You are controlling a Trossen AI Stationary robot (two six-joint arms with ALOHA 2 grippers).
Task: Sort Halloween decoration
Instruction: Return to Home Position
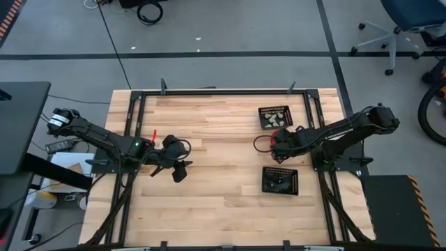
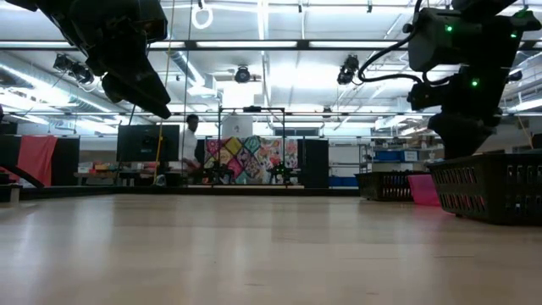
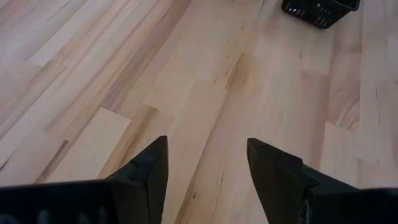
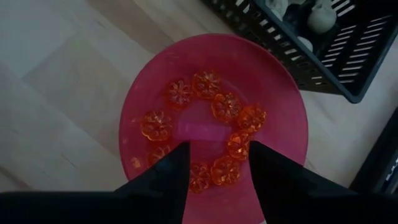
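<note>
Orange pumpkin trinkets (image 4: 214,106) lie in the pink bowl (image 4: 140,106), pale ones (image 4: 321,17) in the mesh tray (image 4: 348,68) beside it. Right claw (image 4: 219,152) hovers above the bowl, open and empty. Left claw (image 3: 207,149) hangs open and empty over the desk (image 3: 81,62).

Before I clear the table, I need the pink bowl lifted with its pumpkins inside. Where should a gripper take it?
Pinch the rim of the pink bowl on the side away from the black mesh tray, coming straight down, one finger inside, one outside. The bowl looks wider than the open right gripper above it, so spanning it likely fails. The orange pumpkins lie inward, leaving the rim bare.
</note>
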